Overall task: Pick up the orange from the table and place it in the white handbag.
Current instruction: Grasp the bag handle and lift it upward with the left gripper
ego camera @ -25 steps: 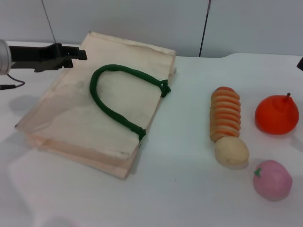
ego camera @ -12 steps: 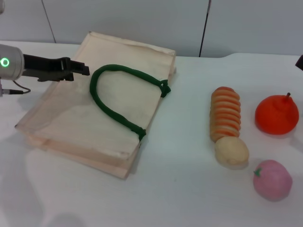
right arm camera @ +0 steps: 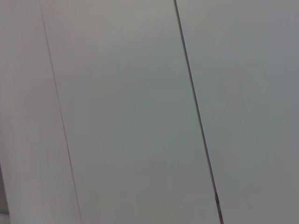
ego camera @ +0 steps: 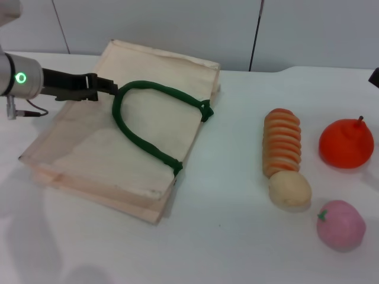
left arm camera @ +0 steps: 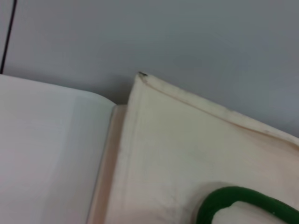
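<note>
The orange (ego camera: 346, 144), bright orange-red with a thin dark stem, sits on the white table (ego camera: 237, 248) at the far right. The white handbag (ego camera: 89, 154) lies flat at the left, its dark-green rope handle (ego camera: 142, 139) looped on top. My left gripper (ego camera: 106, 86) hovers over the bag's back left part, its tip right by the far end of the handle. The left wrist view shows the bag's back corner (left arm camera: 187, 154) and a bit of the handle (left arm camera: 243, 200). Only a dark sliver of my right arm (ego camera: 375, 77) shows at the right edge. The right wrist view shows only wall.
A ribbed orange-and-tan spiral piece (ego camera: 282, 142) lies between bag and orange. A beige round piece (ego camera: 289, 190) sits at its near end. A pink round fruit (ego camera: 340, 225) with a green stem sits near the front right. A grey wall stands behind the table.
My left arm has moved right and slightly down over the bag, bringing the gripper tip up to the green handle. The fruits and the bag have not moved.
</note>
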Available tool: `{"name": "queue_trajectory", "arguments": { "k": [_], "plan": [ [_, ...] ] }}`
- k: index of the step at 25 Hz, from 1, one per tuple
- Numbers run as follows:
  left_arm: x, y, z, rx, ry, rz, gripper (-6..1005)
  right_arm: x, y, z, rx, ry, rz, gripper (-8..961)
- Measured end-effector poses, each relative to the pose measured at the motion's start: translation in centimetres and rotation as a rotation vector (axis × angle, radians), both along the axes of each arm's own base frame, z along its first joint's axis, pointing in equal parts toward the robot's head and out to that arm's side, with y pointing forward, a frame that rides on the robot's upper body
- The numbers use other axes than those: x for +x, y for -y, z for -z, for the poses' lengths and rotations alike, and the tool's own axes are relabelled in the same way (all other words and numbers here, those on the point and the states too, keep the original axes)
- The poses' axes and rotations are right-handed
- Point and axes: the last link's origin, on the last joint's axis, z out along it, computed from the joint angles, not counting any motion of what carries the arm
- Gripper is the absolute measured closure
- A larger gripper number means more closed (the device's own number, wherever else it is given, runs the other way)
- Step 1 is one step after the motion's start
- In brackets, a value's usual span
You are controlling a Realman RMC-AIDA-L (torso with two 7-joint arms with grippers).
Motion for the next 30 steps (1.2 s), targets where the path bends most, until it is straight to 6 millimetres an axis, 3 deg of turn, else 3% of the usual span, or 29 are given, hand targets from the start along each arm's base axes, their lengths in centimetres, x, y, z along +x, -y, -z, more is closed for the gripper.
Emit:
{"name": "queue_trajectory", "arguments": {
  "k": [13, 30],
  "plan": [
    [0.5, -0.5, 2.1, -0.029, -0.06, 0.022, 396, -0.1, -0.1, 0.0, -0.001, -0.001, -0.002, 60],
    [0.7, -0.8, 3.3, -0.073, -0.161, 0.001, 398, -0.5, -0.3, 0.1, -0.003, -0.005, -0.011, 60]
  ]
}}
